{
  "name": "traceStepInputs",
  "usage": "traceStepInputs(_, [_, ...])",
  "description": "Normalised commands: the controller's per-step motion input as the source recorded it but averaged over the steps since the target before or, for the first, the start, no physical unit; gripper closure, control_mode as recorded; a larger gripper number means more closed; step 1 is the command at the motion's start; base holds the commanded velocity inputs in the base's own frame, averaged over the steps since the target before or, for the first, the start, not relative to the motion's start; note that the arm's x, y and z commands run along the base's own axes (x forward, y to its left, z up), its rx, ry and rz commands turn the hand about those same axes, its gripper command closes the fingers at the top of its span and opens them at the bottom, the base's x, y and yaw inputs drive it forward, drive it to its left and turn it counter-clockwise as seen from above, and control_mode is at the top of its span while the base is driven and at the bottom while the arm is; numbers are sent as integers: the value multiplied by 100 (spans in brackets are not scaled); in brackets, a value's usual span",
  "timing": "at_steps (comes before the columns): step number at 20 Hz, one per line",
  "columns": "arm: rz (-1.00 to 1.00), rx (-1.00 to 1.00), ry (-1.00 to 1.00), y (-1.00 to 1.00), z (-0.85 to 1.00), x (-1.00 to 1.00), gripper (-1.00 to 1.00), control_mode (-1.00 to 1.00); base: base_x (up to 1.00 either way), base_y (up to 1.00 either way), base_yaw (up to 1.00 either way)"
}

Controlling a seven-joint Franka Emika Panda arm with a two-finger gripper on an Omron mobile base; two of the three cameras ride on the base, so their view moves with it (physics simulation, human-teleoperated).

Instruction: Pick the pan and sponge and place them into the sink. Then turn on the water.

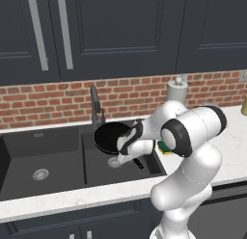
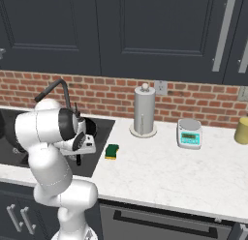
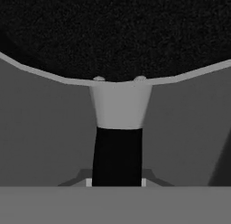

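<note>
The black pan [image 1: 108, 136] hangs tilted over the smaller right basin of the dark sink [image 1: 43, 146], with its handle pointing back toward the arm. My gripper [image 3: 116, 182] is shut on that handle, and the pan's speckled body [image 3: 115, 33] lies across the top of the hand view. The pan's rim [image 2: 88, 127] peeks out behind the arm. The yellow and green sponge [image 1: 164, 148] lies on the white counter just right of the sink, also seen beside the basin edge [image 2: 112, 151]. No water shows at the dark faucet [image 1: 95, 105].
On the counter to the right stand a paper towel holder [image 2: 144, 111], a white and teal scale [image 2: 189, 133] and a yellow container [image 2: 242, 130]. The brick wall and dark cabinets close in behind. The wider left basin has a silver drain [image 1: 40, 174].
</note>
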Motion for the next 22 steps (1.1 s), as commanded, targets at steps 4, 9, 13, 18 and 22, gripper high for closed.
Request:
traceStepInputs(4, [0, 0, 4, 18, -37, 26, 100, -100, 0, 0, 0])
traceStepInputs(9, [1, 0, 4, 16, -31, 1, 100, -100, 0, 0, 0])
traceStepInputs(13, [4, 0, 1, 8, -22, 0, 100, -100, 0, 0, 0])
traceStepInputs(18, [12, 0, 2, 2, -15, -7, 100, -100, 0, 0, 0])
traceStepInputs(22, [16, 0, 1, 0, -14, -12, 100, -100, 0, 0, 0])
